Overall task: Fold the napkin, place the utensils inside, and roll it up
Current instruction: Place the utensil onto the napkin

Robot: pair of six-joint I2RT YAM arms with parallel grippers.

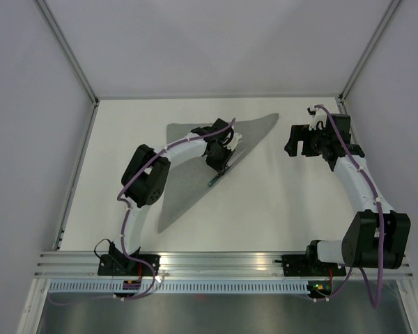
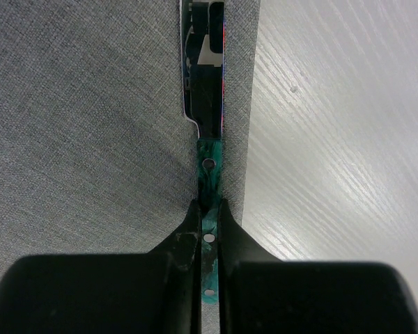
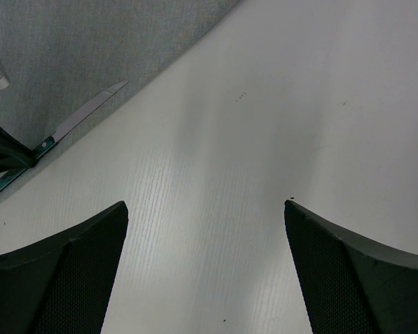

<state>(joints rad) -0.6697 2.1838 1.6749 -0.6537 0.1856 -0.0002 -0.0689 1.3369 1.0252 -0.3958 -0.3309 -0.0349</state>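
The grey napkin [image 1: 184,177] lies folded into a triangle at mid-left of the table; it also shows in the left wrist view [image 2: 90,125] and the right wrist view [image 3: 90,49]. A utensil, a knife [image 1: 218,178] with a green handle [image 2: 209,170] and a silvery blade [image 2: 205,90], lies along the napkin's diagonal right edge. My left gripper [image 1: 220,164] is shut on its handle, its fingers [image 2: 188,229] pressed on both sides. The right wrist view shows the knife [image 3: 80,118] too. My right gripper [image 1: 297,142] is open and empty above bare table [image 3: 216,139], to the right of the napkin.
The white table [image 1: 279,202] is bounded by grey walls with metal posts [image 1: 70,52] at the back corners. An aluminium rail [image 1: 223,263] carrying both arm bases runs along the near edge.
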